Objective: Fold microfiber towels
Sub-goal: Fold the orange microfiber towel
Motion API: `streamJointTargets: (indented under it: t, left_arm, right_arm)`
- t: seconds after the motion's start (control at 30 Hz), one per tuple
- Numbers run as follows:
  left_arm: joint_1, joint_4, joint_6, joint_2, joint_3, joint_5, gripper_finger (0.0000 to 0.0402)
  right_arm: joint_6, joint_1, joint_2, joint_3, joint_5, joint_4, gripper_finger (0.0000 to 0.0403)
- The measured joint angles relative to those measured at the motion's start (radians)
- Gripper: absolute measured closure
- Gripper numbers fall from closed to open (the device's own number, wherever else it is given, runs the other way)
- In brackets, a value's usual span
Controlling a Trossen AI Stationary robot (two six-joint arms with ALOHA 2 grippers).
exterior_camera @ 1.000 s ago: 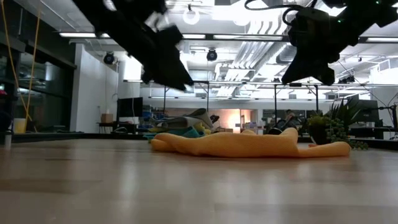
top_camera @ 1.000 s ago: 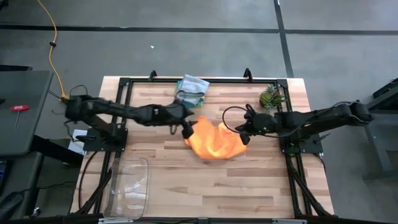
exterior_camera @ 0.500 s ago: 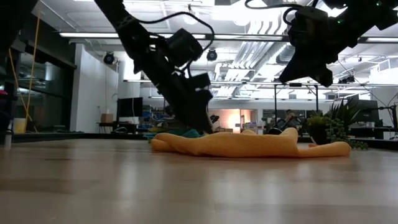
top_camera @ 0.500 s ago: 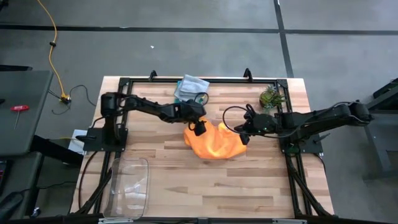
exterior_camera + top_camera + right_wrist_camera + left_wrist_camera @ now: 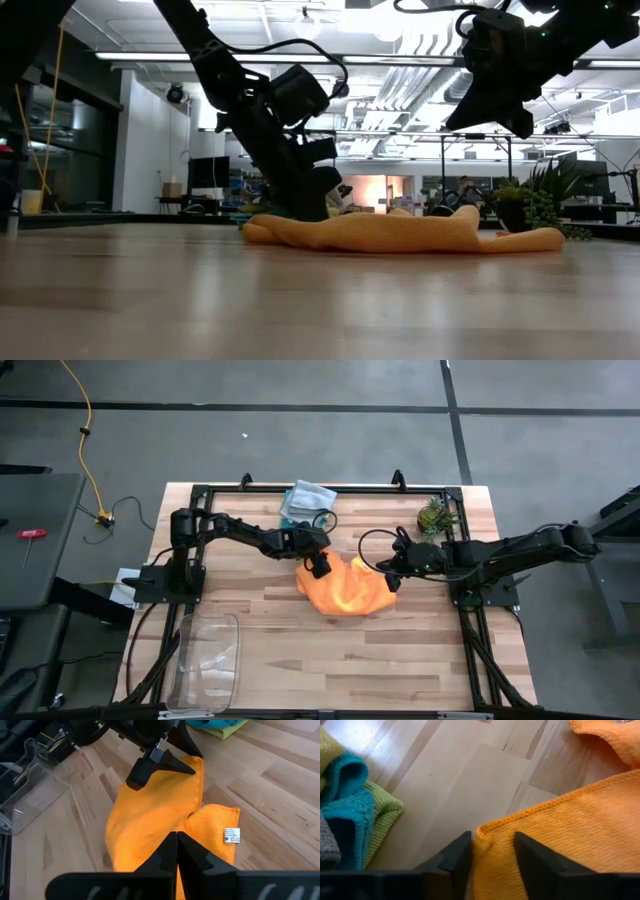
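Observation:
An orange microfiber towel (image 5: pixel 345 590) lies crumpled on the middle of the wooden table, and a white tag (image 5: pixel 231 835) shows on a turned-over corner. My left gripper (image 5: pixel 320 567) is down at the towel's far-left corner (image 5: pixel 492 832), open, with one finger on each side of that corner. My right gripper (image 5: pixel 392 575) is shut. It hangs above the towel's right part (image 5: pixel 495 115) and touches nothing. More towels, teal (image 5: pixel 345 795), lime green (image 5: pixel 382 812) and grey, lie in a pile (image 5: pixel 308 500) near the table's far edge. My left gripper comes slanting down from the table's left side. Its two fingers (image 5: pixel 460 855) stand on either side of the orange towel's hemmed corner (image 5: pixel 485 827). The cloth fills the gap between them and wrinkles slightly there. The corner still lies flat on the table.
A clear plastic tray (image 5: pixel 205 660) stands at the near-left corner. A small spiky green plant (image 5: pixel 435 515) stands at the far right, behind my right arm. Bare wood lies in front of the towel, toward the near edge.
My left gripper has come down from above the table and gone a little toward the right. It now stands with its fingertips at the orange towel's far-left corner. The towel has kept its shape and place.

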Motion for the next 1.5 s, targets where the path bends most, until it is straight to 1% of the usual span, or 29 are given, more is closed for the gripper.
streamJointTargets:
  t: [0.07,0.13,0.17,0.2,0.3,0.43,0.67,0.73,0.8,0.9,1.0,1.07,1.17,1.23,1.33,1.4,1.5]
  left_arm:
    - [0.000,-0.004,0.000,-0.005,0.000,0.001,0.0304]
    - [0.000,-0.010,0.000,-0.014,-0.001,0.001,0.0358]
    - [0.000,-0.014,0.000,-0.020,-0.001,0.001,0.0379]
    - [0.000,-0.012,0.000,-0.028,-0.001,0.002,0.0389]
    - [0.000,-0.031,0.031,-0.081,-0.002,0.009,0.0391]
    - [0.000,-0.068,0.134,-0.207,-0.002,0.005,0.0398]
    - [0.041,-0.048,0.308,-0.446,-0.001,-0.108,0.0400]
    - [0.058,-0.050,0.331,-0.499,-0.001,-0.114,0.0400]
    - [0.063,-0.055,0.353,-0.547,-0.001,-0.092,0.0401]
    - [0.025,-0.087,0.374,-0.600,-0.001,-0.054,0.0401]
    - [-0.053,-0.170,0.381,-0.619,-0.001,-0.046,0.0401]
    - [-0.111,-0.245,0.344,-0.618,-0.001,-0.052,0.0401]
    - [-0.197,-0.322,0.234,-0.597,0.000,-0.071,0.0401]
    - [-0.248,-0.375,0.146,-0.573,-0.002,-0.103,0.0401]
    - [-0.315,-0.389,0.060,-0.539,-0.001,-0.170,0.0401]
    - [-0.345,-0.409,0.016,-0.520,-0.002,-0.212,0.0401]
    - [-0.362,-0.405,-0.037,-0.504,-0.002,-0.236,0.0401]
  right_arm:
    - [0.000,0.000,0.000,0.000,0.000,0.000,0.0403]
    - [0.000,0.000,0.000,0.000,0.001,0.000,0.0403]
    - [0.000,0.000,0.000,0.000,0.004,0.000,0.0403]
    - [0.000,0.000,0.000,0.000,0.006,0.000,0.0403]
    - [0.000,0.000,0.000,0.000,0.006,0.001,0.0403]
    - [0.006,0.000,0.000,0.000,0.009,0.002,0.0403]
    - [0.019,0.000,0.000,0.000,0.112,0.002,0.0403]
    - [0.018,0.000,0.000,0.000,0.116,0.002,0.0403]
    - [0.018,0.000,0.000,0.000,0.115,0.002,0.0403]
    - [0.024,0.000,0.000,0.000,0.112,0.002,0.0403]
    - [0.024,0.000,0.000,0.000,0.112,0.006,0.0403]
    - [0.024,0.000,0.000,0.000,0.112,0.008,0.0403]
    - [0.036,0.000,0.000,0.000,0.112,0.008,0.0403]
    - [0.048,0.000,0.000,0.000,0.112,0.008,0.0403]
    - [0.079,-0.002,0.001,0.000,0.111,0.002,0.0401]
    - [0.091,-0.015,0.014,0.000,0.098,0.000,0.0392]
    - [0.092,-0.059,0.057,0.000,0.057,0.002,0.0359]
